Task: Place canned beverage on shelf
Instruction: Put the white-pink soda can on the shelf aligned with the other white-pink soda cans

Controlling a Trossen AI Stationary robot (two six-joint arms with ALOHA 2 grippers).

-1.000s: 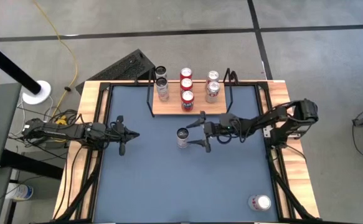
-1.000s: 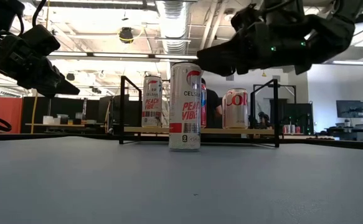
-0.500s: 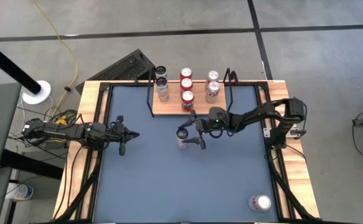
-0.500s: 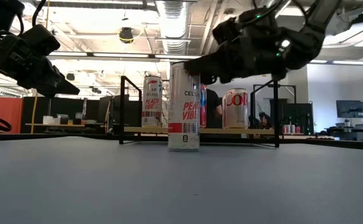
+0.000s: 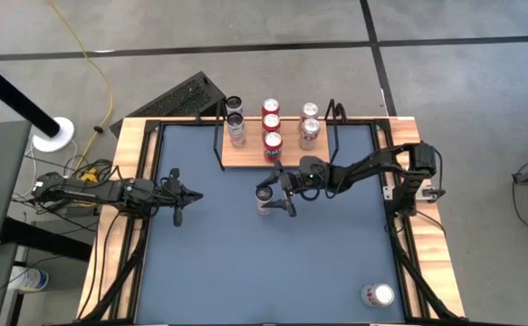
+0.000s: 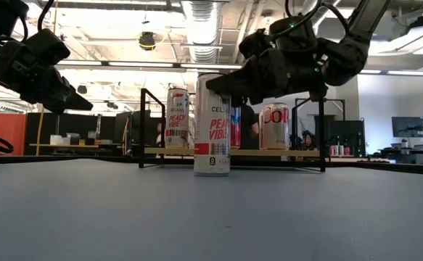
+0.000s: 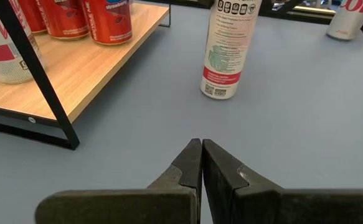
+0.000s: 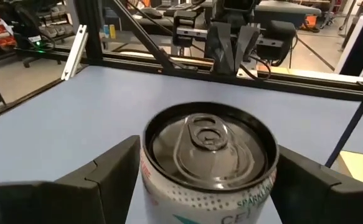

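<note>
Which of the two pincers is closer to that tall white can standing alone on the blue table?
The right pincer: its open fingers sit on either side of the can. The left pincer is shut, off toward the table's left edge.

Both arms matte black, chunky jointed links, black cables looped along them. Left arm [image 5: 110, 192] slim, cable bundle trailing off near base. Right arm [image 5: 381, 167] bulkier at shoulder block, tiny green light glowing on wrist housing. Left gripper [image 7: 200, 163] fingers: dark wedge blades, slightly scuffed edges, flat dark bar behind them. Right gripper [image 8: 209, 165] fingers [image 8: 109, 171]: broad, dark grey-black slabs with bevelled faces, faint seam lines. No visible logos, pretty plain industrial look.
</note>
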